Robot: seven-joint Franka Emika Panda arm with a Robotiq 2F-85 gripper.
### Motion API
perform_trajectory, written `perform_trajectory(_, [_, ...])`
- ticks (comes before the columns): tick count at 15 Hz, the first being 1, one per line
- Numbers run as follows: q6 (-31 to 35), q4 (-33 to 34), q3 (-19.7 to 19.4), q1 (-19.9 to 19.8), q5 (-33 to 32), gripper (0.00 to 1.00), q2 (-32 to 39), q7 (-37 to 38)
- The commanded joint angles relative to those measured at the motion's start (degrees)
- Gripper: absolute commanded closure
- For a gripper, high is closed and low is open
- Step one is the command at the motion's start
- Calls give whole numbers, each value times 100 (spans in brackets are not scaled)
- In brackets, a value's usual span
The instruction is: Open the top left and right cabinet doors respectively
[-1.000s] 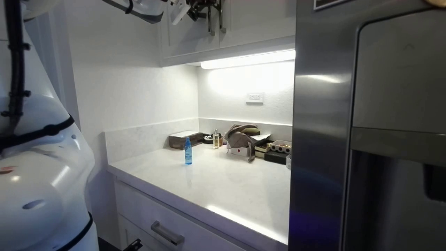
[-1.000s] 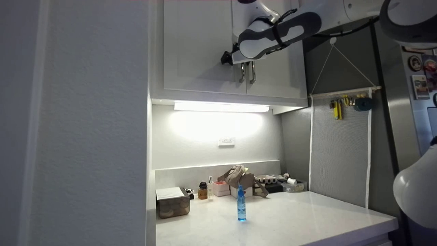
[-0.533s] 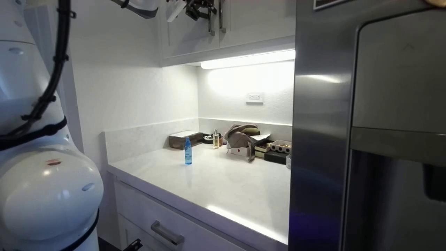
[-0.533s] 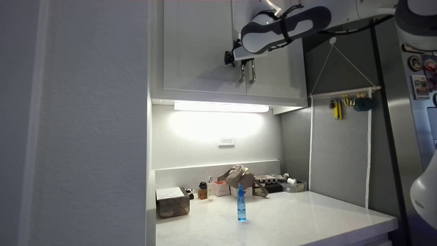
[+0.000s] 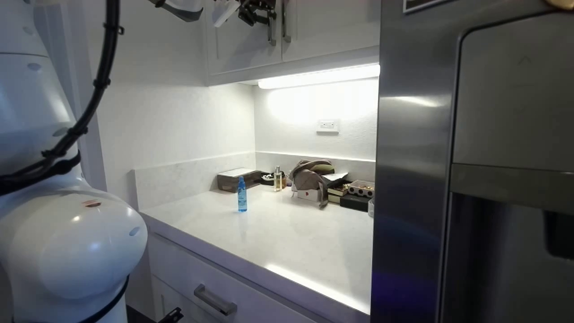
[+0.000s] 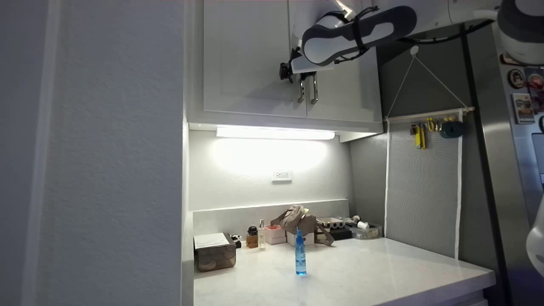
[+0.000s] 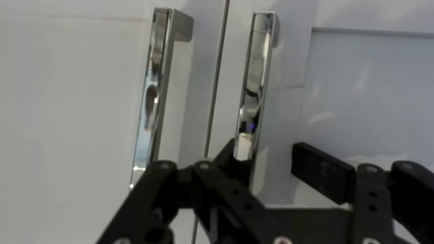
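Both white cabinet doors sit flush in the cabinet front: the top left door (image 6: pixel 246 55) and the top right door (image 6: pixel 352 91). Each has a shiny bar handle beside the middle seam. In the wrist view, which looks upside down, the left door's handle (image 7: pixel 254 74) shows right of the right door's handle (image 7: pixel 159 78). My gripper (image 7: pixel 266 156) straddles the left door's handle. One finger reaches in beside that bar, partly hidden by it; the other finger (image 7: pixel 322 173) stands clear, with a gap. In an exterior view, my gripper (image 5: pixel 260 13) is at the handles, partly cut off.
Below the cabinet, a light strip (image 6: pixel 276 133) hangs over the white counter (image 6: pixel 361 276). A blue bottle (image 6: pixel 300 255), a brown box (image 6: pixel 215 255) and a bag (image 6: pixel 293 219) stand there. The steel fridge (image 5: pixel 417 134) rises beside the cabinet.
My gripper's jaws have come partway together around the handle, and the gripper has shifted slightly. The arm's links have swung up and across. The doors have not moved.
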Motion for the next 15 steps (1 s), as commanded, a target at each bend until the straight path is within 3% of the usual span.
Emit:
perform_trajectory(1, [158, -485, -189, 223, 20, 81, -288, -61])
perform_trajectory(6, [610, -1143, -397, 303, 155, 81, -743, -279])
perform_trajectory(7, [679, -1280, -428, 311, 198, 45, -833, -375])
perform_trajectory(8, [668, -1419, -443, 304, 211, 80, -934, -451])
perform_trajectory(10, [658, -1702, -453, 323, 309, 77, -1120, -643])
perform_trajectory(13, [678, -1970, -477, 297, 438, 100, -1324, -864])
perform_trajectory(15, [783, -2074, -474, 246, 507, 97, -1421, -936])
